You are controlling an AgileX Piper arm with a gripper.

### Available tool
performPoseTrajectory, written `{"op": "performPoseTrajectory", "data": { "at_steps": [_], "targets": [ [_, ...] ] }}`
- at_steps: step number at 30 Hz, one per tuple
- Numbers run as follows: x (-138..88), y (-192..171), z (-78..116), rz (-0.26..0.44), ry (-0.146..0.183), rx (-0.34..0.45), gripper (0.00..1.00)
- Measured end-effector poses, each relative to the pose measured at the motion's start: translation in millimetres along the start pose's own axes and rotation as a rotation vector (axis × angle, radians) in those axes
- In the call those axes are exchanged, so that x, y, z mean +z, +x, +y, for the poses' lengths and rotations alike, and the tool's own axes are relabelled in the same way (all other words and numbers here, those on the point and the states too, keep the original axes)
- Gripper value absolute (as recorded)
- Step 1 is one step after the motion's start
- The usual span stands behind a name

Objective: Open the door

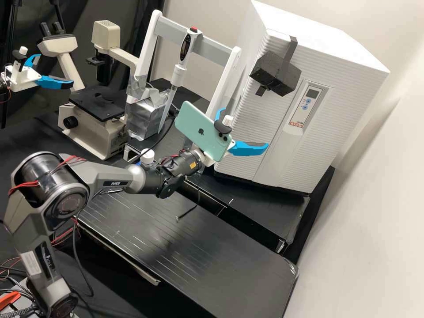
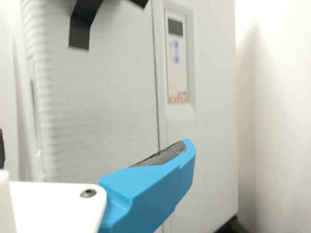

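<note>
Past the mint-green phone fixed on the arm, my gripper stands open in the high view, its fingers spread and nothing between them. It is in front of the white cabinet's ribbed door, near the door's lower part; whether it touches cannot be told. The door looks closed, with a thin seam beside the control panel. A dark block is strapped high on the door, above the gripper. In the wrist view, the gripper shows one blue finger in front of the door and its seam.
The cabinet's control panel is right of the seam. A pipette and a white frame stand left of the cabinet, with a microscope farther left. Another blue-fingered gripper is at the far left. Black bench top extends in front.
</note>
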Motion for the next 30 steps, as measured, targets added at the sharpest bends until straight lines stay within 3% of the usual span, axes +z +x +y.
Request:
{"op": "performPoseTrajectory", "data": {
  "at_steps": [2,15,16,30],
  "targets": [
    [-2.0,4.8,1.5,0.003,-0.016,0.002,1.0],
    [-8.0,15.4,6.1,0.001,-0.03,-0.001,1.0],
    [-9.0,16.3,6.8,0.004,-0.03,0.002,0.0],
    [-8.4,19.8,6.2,-0.005,-0.03,-0.006,0.0]
  ]
}}
